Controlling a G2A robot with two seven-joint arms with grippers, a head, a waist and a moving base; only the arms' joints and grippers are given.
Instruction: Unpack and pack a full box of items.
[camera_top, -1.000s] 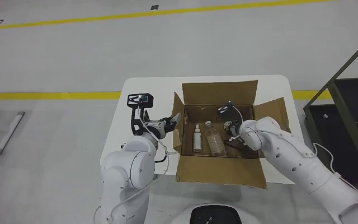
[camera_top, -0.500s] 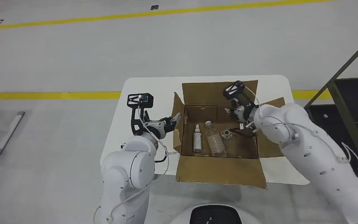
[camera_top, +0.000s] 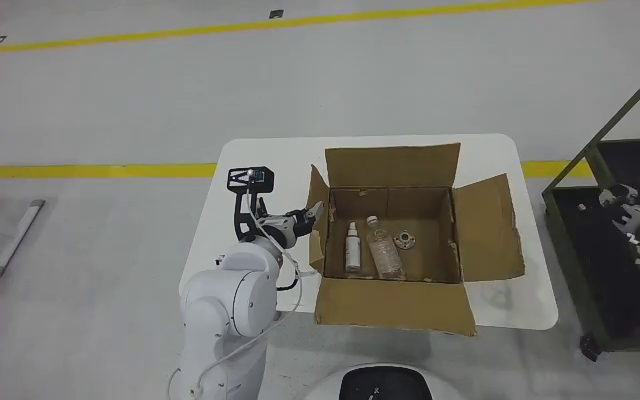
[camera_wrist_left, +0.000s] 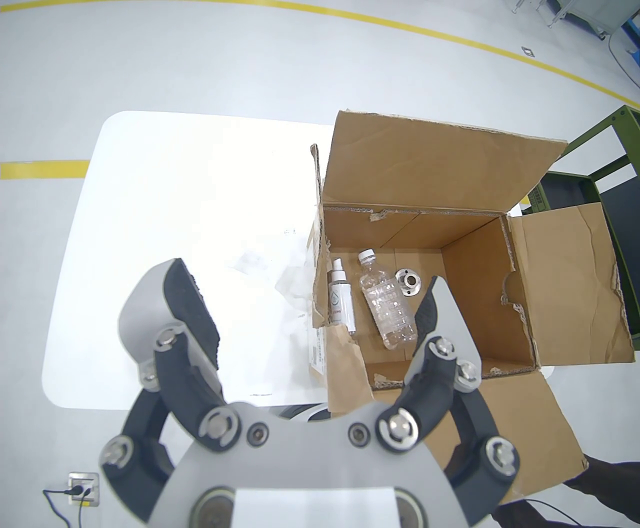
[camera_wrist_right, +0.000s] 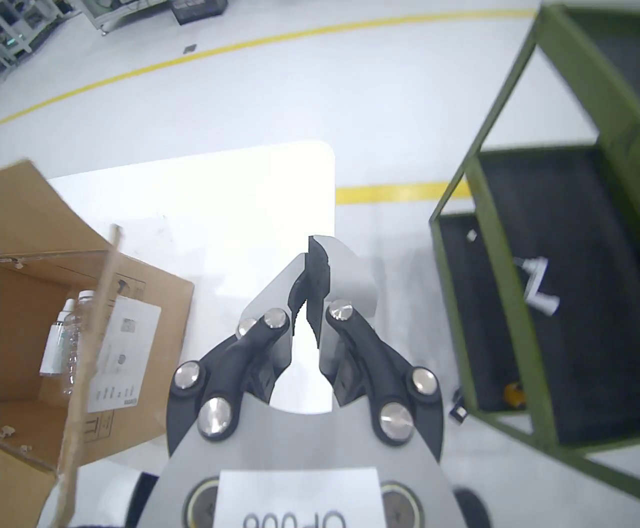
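The box (camera_top: 395, 300) stands open on the worktop (camera_top: 270, 170), holding a spray bottle (camera_top: 352, 247), a clear bottle (camera_top: 384, 250) and a metal flange (camera_top: 404, 240). The left claw (camera_wrist_left: 310, 290) hangs released beside the box. The right claw (camera_wrist_right: 312, 270) is clenched by the green cart (camera_wrist_right: 500, 260). We advise moving the released claw over the box and tipping it down, then lowering it to straddle one bottle's body.

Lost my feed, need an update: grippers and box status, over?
Left gripper open, beside box. Right gripper shut, by green cart. Box holds spray bottle, water bottle, metal fitting. Flaps open, nothing over the box.
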